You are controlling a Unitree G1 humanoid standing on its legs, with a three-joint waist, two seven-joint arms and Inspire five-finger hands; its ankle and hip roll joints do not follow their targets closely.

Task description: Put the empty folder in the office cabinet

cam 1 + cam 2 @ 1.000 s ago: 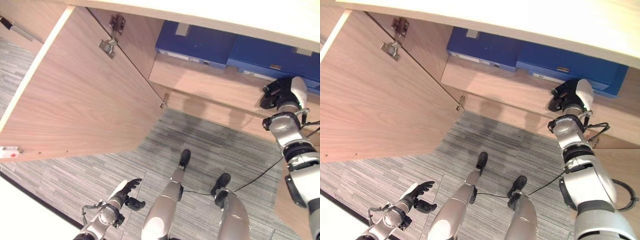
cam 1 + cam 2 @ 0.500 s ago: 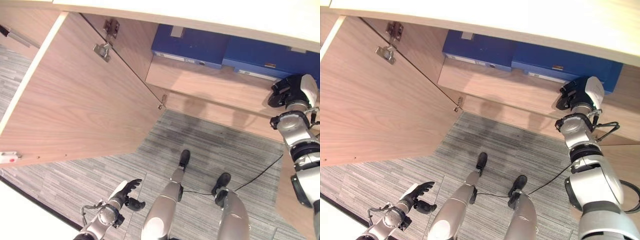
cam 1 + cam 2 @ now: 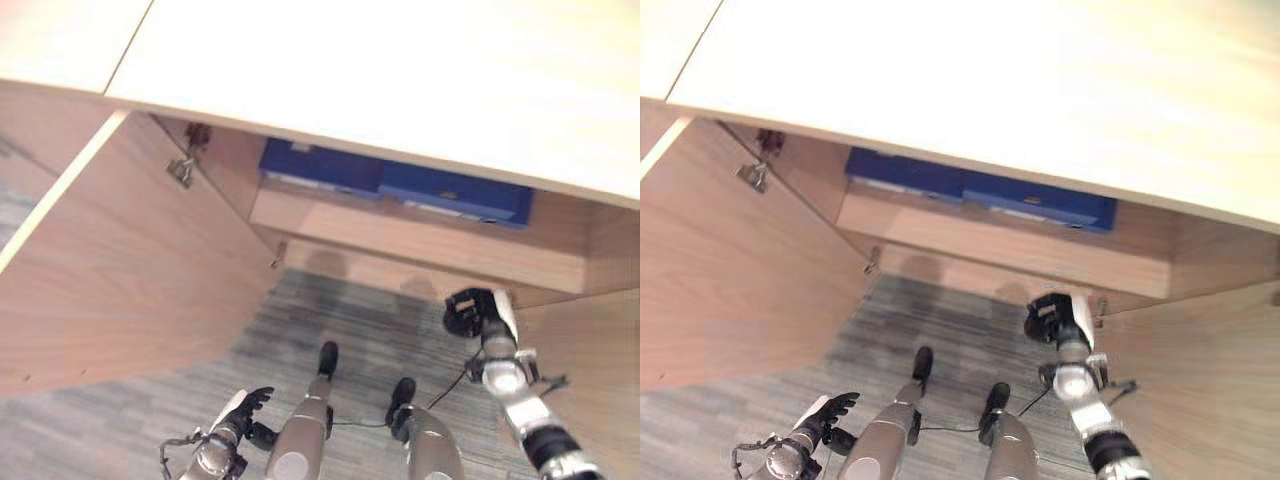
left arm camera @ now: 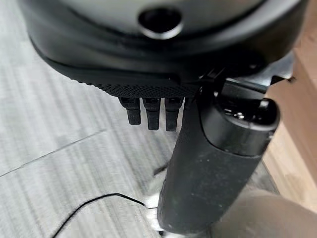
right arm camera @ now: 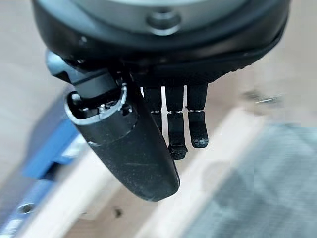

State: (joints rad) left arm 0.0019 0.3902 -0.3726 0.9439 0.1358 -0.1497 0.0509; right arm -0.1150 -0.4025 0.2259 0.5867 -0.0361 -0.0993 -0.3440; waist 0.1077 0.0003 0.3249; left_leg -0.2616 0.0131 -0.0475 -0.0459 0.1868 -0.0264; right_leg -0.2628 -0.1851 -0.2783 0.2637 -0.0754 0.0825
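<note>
Now both folders [image 3: 395, 181] lay inside the cabinet [image 3: 420, 235]; our right robot hand [image 3: 1055, 318], fingers relaxed and empty, should withdraw without touching the right door [image 3: 1200, 370].

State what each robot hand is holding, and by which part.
Nothing is held. The right robot hand hangs nearly closed in front of the cabinet shelf, and the left robot hand is open, low over the carpet. The blue folders lie on the shelf.

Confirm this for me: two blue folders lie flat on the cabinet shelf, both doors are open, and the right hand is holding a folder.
Not quite. The right hand holds nothing; the right wrist view shows its fingers hanging loose. The two blue folders do lie flat on the cabinet shelf, and both doors are open.
</note>
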